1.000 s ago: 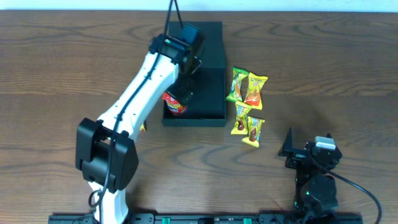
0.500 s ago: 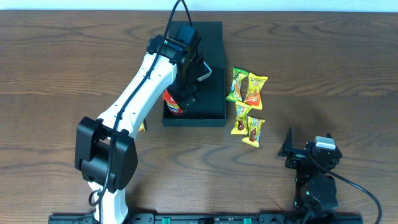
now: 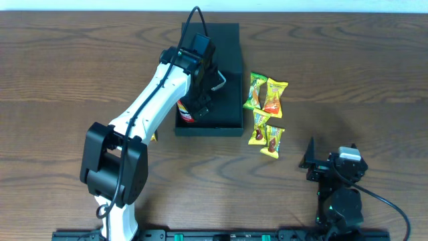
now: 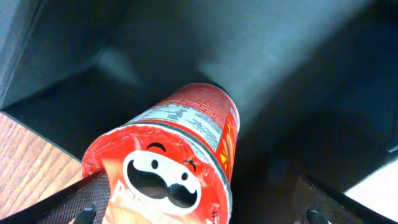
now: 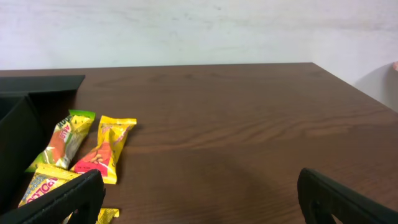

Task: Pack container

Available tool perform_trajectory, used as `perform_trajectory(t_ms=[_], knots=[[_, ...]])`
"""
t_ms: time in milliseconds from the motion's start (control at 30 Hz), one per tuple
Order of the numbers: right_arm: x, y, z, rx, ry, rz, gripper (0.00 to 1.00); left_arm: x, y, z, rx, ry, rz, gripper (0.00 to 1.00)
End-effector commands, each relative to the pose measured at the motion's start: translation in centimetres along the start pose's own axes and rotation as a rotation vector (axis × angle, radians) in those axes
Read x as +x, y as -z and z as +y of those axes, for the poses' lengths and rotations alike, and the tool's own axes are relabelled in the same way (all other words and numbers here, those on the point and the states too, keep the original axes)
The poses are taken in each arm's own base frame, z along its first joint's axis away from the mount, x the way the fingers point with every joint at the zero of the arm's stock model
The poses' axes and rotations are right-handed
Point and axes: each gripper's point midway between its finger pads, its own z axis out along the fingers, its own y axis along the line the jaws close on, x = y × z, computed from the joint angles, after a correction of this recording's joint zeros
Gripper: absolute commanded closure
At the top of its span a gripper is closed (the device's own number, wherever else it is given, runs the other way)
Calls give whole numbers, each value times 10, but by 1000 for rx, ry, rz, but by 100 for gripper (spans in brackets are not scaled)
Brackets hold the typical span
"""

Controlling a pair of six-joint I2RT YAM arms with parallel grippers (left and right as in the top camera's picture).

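The dark container [image 3: 229,107] lies open on the table with its flap lid folded back. A red can [image 3: 186,110] stands tilted in its near-left corner. My left gripper [image 3: 208,94] reaches into the box, open. In the left wrist view the can [image 4: 180,155] sits between the wide-apart jaws of the left gripper [image 4: 196,214], against the left finger [image 4: 68,205] and well apart from the right one. Around it is the container's dark floor [image 4: 280,62]. My right gripper [image 3: 311,161] rests open near the front right, with nothing between its fingers [image 5: 199,199].
Several yellow-green snack packets [image 3: 266,94] lie on the wood just right of the container, two more [image 3: 267,134] nearer the front. The right wrist view shows packets [image 5: 102,149] beside the container's wall [image 5: 18,130]. A small yellow piece [image 3: 154,137] peeks from under the left arm.
My left gripper has moved slightly lower and turned a little, by the can. The can and the right arm have not moved.
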Motion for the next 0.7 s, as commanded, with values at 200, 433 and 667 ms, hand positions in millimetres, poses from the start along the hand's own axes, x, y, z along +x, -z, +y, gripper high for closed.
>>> perform_trajectory(t_ms=[200,433,667], knots=[[0,0,-3,16,-2,2,1,-9,17,-1,-5,28,-30,5],[0,0,-3,16,-2,2,1,-15,23,-9,40,45,-64,5],[0,0,-3,16,-2,2,1,-18,23,17,-62,66,-77,5]])
